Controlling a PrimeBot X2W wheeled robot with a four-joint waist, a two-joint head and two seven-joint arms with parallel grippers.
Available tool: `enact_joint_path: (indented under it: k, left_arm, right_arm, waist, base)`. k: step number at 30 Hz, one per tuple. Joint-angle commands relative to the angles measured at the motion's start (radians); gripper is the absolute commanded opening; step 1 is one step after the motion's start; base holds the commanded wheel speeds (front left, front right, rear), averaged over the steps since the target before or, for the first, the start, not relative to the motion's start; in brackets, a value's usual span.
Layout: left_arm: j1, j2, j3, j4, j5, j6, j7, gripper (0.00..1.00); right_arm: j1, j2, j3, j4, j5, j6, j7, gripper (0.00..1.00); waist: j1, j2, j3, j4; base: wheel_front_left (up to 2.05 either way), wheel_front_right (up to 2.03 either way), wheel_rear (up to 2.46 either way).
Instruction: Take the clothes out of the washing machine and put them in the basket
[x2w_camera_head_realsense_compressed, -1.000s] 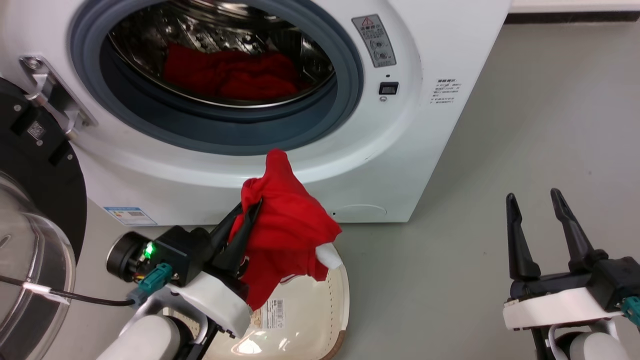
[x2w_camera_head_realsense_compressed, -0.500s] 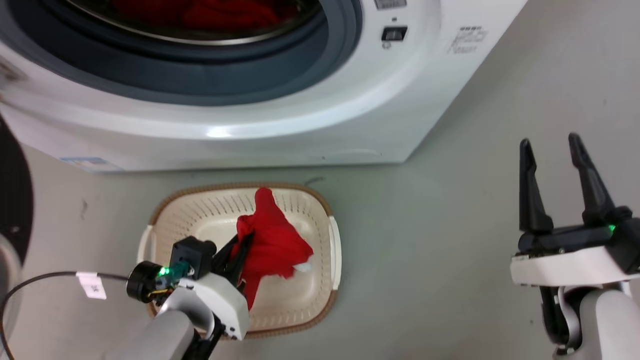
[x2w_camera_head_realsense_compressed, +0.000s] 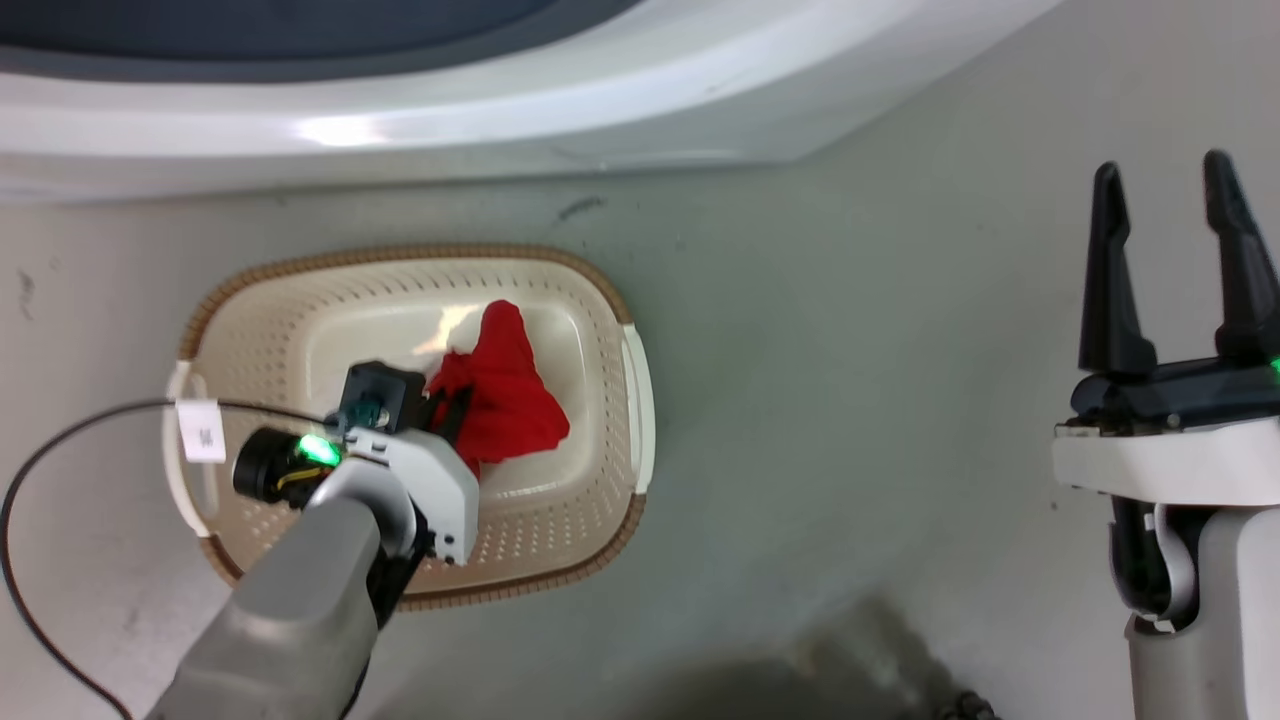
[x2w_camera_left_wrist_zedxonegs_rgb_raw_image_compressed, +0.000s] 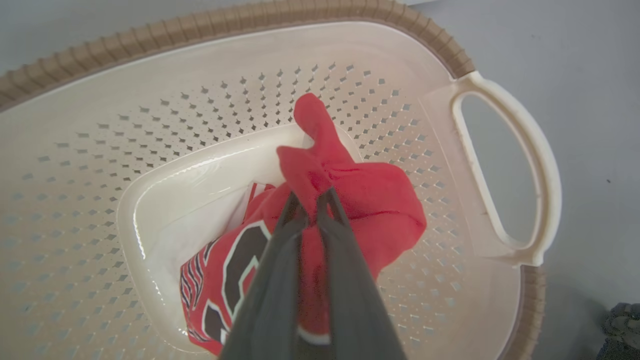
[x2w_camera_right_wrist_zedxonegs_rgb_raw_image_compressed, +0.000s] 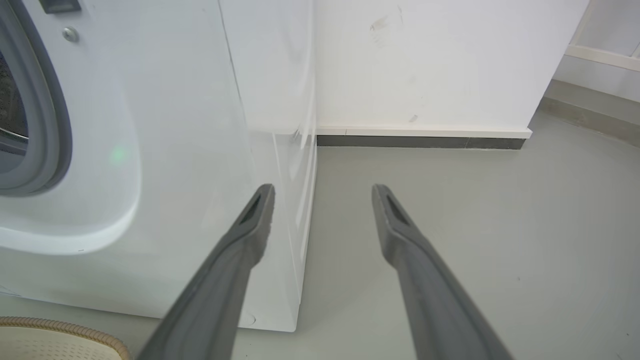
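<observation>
A red jersey (x2w_camera_head_realsense_compressed: 505, 400) with white and black lettering (x2w_camera_left_wrist_zedxonegs_rgb_raw_image_compressed: 235, 270) hangs from my left gripper (x2w_camera_head_realsense_compressed: 445, 400), which is shut on a bunch of its fabric (x2w_camera_left_wrist_zedxonegs_rgb_raw_image_compressed: 310, 197). It hangs inside the cream basket (x2w_camera_head_realsense_compressed: 590, 275) with the brown rim (x2w_camera_left_wrist_zedxonegs_rgb_raw_image_compressed: 225, 25), and its lower part reaches the basket's bottom. The washing machine (x2w_camera_head_realsense_compressed: 400, 110) shows its white lower front along the top edge, with its side panel (x2w_camera_right_wrist_zedxonegs_rgb_raw_image_compressed: 175, 150) beside my right arm. My right gripper (x2w_camera_head_realsense_compressed: 1165, 175) stands open over the floor at the right, with nothing between its fingers (x2w_camera_right_wrist_zedxonegs_rgb_raw_image_compressed: 322, 190).
A black cable with a white tag (x2w_camera_head_realsense_compressed: 205, 430) curves over the basket's left side. Grey floor (x2w_camera_head_realsense_compressed: 850, 350) spreads between basket and right arm. A white wall with a dark baseboard (x2w_camera_right_wrist_zedxonegs_rgb_raw_image_compressed: 420, 140) stands behind the machine. A basket corner (x2w_camera_right_wrist_zedxonegs_rgb_raw_image_compressed: 60, 332) lies below the machine.
The head camera has tilted down, so the drum and most of the porthole have left the view. My left gripper has come down with the jersey into the basket. The right gripper stays open.
</observation>
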Motion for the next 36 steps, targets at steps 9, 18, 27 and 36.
enact_joint_path:
  k: [9, 18, 27, 36]
  left_arm:
    - [-0.170, -0.032, -0.050, 0.230, 0.039, -0.011, 0.039, 0.00]
    - [-0.208, -0.046, -0.078, 0.307, 0.056, -0.001, 0.061, 1.00]
    - [-0.151, -0.073, -0.076, 0.317, 0.035, -0.004, -0.002, 1.00]
    - [-0.052, -0.066, 0.025, 0.179, -0.012, 0.039, -0.035, 1.00]
  right_arm:
    - [-0.063, 0.001, -0.017, -0.039, 0.017, -0.001, -0.002, 1.00]
    - [-0.072, 0.001, -0.012, -0.044, 0.021, -0.001, -0.002, 1.00]
    - [-0.030, 0.001, -0.008, -0.018, 0.004, -0.001, -0.002, 1.00]
    - [0.031, 0.001, 0.006, 0.013, -0.016, -0.001, -0.002, 1.00]
  waist:
    - [-0.0002, 0.0000, 0.170, -0.020]
    - [-0.0002, 0.0000, 0.194, -0.029]
    - [-0.0002, 0.0000, 0.075, -0.009]
    - [-0.0002, 0.0000, -0.094, 0.022]
  base:
    - [0.00, 0.00, 0.00]
    - [0.00, 0.00, 0.00]
    - [0.00, 0.00, 0.00]
    - [0.00, 0.00, 0.00]
